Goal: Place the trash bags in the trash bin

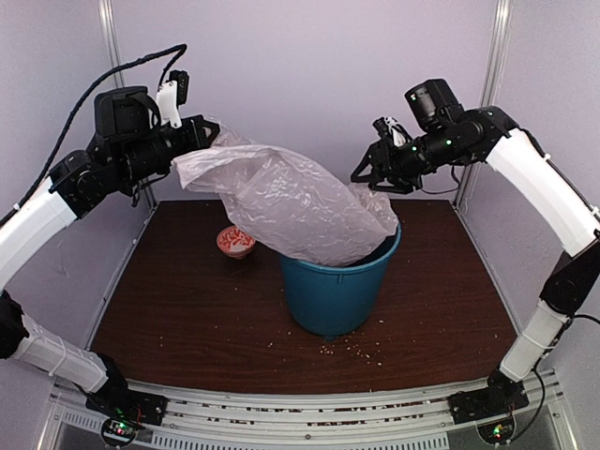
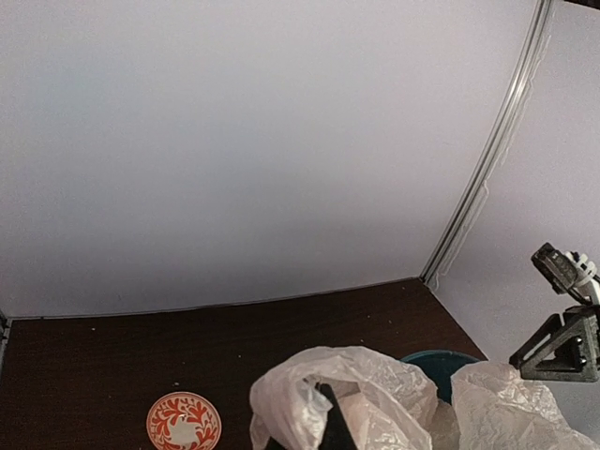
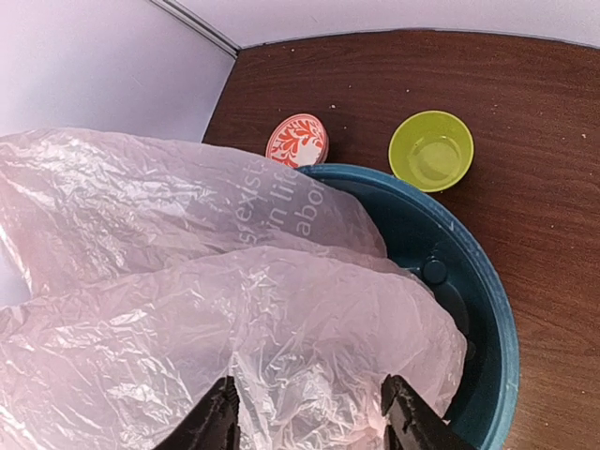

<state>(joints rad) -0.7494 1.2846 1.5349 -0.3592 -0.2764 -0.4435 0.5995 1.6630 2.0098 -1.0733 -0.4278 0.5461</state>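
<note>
The pale-pink trash bag [image 1: 291, 202] hangs stretched from upper left down to the right, its lower end inside the teal-blue trash bin [image 1: 333, 295]. My left gripper [image 1: 202, 131] is shut on the bag's upper end, high above the table. In the left wrist view the bag [image 2: 375, 384] wraps around my gripper [image 2: 330, 408]. My right gripper [image 1: 377, 173] is open just above the bag's right part at the bin's far rim. In the right wrist view its open gripper [image 3: 309, 422] sits over the bag [image 3: 281, 319], which covers most of the bin [image 3: 487, 309].
A small red-patterned bowl [image 1: 235, 241] stands left of the bin. A lime-green bowl [image 3: 431, 150] stands behind the bin, hidden in the top view. Crumbs [image 1: 352, 352] lie on the dark table in front of the bin. Walls enclose the back and sides.
</note>
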